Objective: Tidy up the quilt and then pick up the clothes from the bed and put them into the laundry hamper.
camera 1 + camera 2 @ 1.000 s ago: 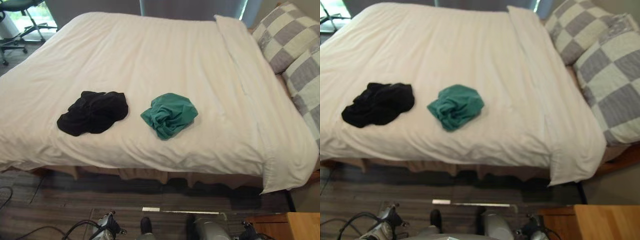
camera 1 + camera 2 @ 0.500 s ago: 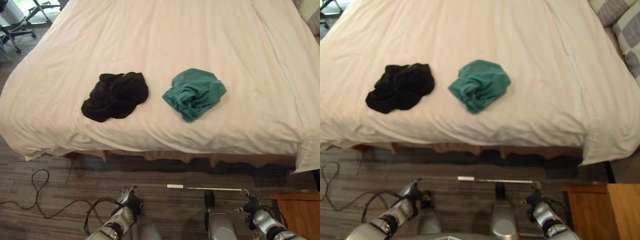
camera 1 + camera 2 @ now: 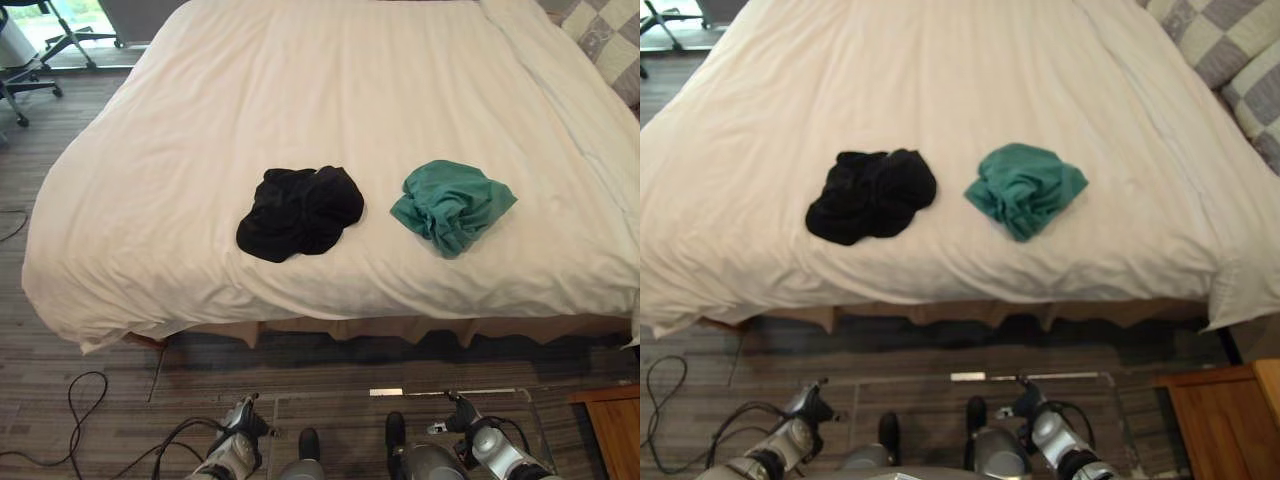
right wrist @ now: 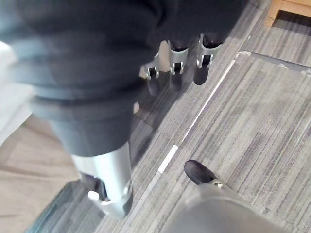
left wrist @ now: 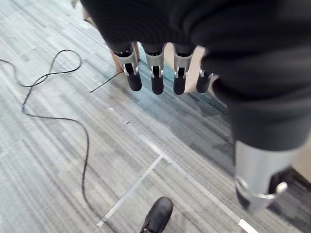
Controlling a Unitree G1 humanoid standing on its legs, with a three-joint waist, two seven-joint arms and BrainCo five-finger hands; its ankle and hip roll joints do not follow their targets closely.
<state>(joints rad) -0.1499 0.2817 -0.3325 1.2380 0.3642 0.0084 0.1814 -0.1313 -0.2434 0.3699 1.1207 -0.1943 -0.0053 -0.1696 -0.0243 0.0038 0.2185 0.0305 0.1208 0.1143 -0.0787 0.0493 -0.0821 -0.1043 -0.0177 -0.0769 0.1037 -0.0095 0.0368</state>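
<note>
Left hand low over the grey plank floor, fingers hanging straight and relaxed, nothing held. Right hand likewise down by the floor on the other side, fingers straight, empty. Both well short of the bed, near its front edge, hanging at the robot's sides.

Just beyond, white quilt spread across the bed, draped over the near edge, lying fairly flat with only soft wrinkles; judged close to tidy, though a slightly uneven hem shows at the near left corner. On it, toward the near side, crumpled black garment and, beside it to the right but apart, bunched teal garment. Neither touched, neither lifted.

Farther right, checked pillows at the head of the bed. Far left, office chair on the floor. Corner of a wooden cabinet near right.

Quilt part looks largely done. Both clothes left to collect, and the carry to the hamper not yet begun.
</note>
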